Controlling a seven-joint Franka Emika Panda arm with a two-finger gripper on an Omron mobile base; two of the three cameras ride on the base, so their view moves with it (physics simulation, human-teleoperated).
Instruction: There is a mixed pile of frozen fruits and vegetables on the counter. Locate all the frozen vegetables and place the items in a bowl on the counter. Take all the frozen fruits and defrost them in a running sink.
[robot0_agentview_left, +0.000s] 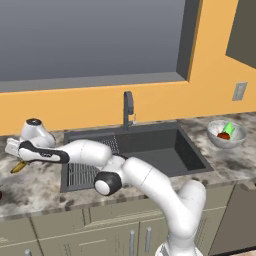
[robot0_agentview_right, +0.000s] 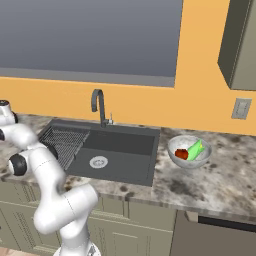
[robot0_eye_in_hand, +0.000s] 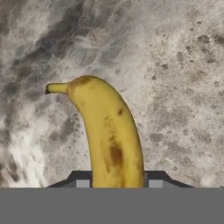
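The white arm reaches far out to the left over the speckled grey-brown granite-look counter (robot0_agentview_left: 40, 187), and its two-finger gripper (robot0_eye_in_hand: 114, 183) is down on the curved yellow banana (robot0_eye_in_hand: 111, 140). From the hand view, the two dark fingertips (robot0_eye_in_hand: 82, 180) sit tight against either side of the fruit's lower end, so the jaws are closed on the banana with the peel pinched between them. The banana is bright yellow, freckled with brown patches along its back, one darker blotch low on its middle, and its short stem bends off to the left with a dark tip. It lies against the mottled stone, though whether it touches the surface I cannot tell.

In the left base view a yellow end of the banana pokes out just under the hand, left of the large dark-grey rectangular sink (robot0_agentview_left: 150, 150) with its ribbed rack and arched dark faucet (robot0_agentview_left: 128, 107).

Over on the right of the sink stands the wide shallow translucent greyish bowl (robot0_agentview_right: 176, 152). Inside it rest the light-green elongated vegetable (robot0_agentview_right: 196, 148) and the red round tomato (robot0_agentview_right: 182, 154), side by side.
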